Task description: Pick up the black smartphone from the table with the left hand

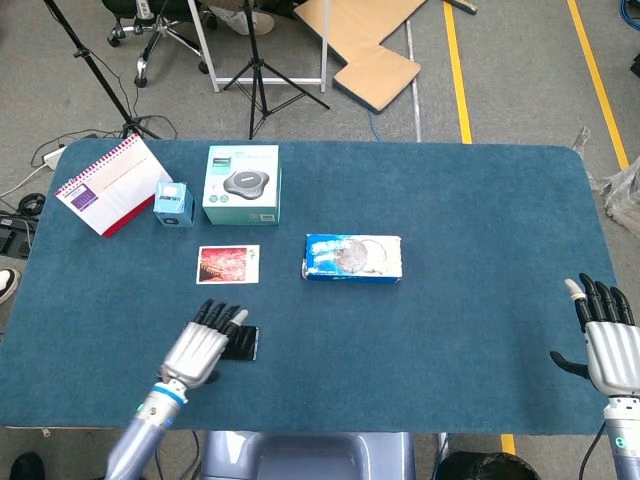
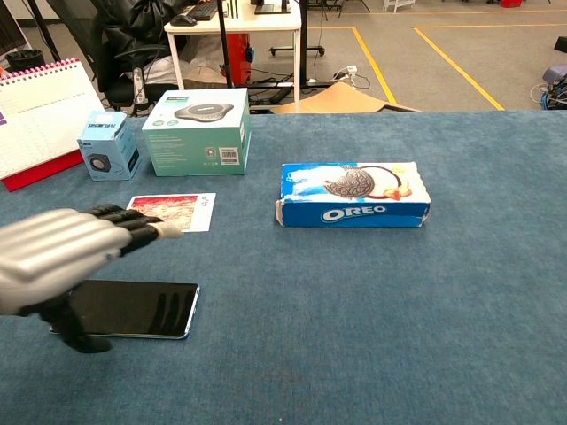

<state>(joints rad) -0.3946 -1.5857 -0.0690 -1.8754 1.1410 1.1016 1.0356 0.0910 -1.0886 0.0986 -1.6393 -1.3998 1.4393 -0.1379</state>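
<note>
The flat black rectangular smartphone (image 2: 128, 309) lies screen up on the blue felt table (image 1: 470, 340), near the front edge, just in front of the small photo card with a red picture (image 1: 228, 265). The left hand (image 1: 205, 345) is above the left part of this phone. Its fingers (image 2: 133, 223) are stretched out and a little apart, the thumb hangs down at the near edge of the phone, and the hand holds nothing. I cannot tell if the palm already touches the glass.

To do this step well, I think the hand should come down with the thumb on the near long edge and the fingers over the far long edge, and then close across the short width. The phone is thin and lies flat on the cloth, so the fingertips probably need to dig under one edge or tilt it first.

The long axis of the phone goes left to right, parallel to the front edge of the table; which end is the top I cannot see.

To the right of the phone and further back lies the blue Oreo biscuit box (image 2: 354, 194). The right hand (image 1: 608, 345) is well apart from the phone, at the right edge of the table, with fingers spread and nothing in it.
</note>
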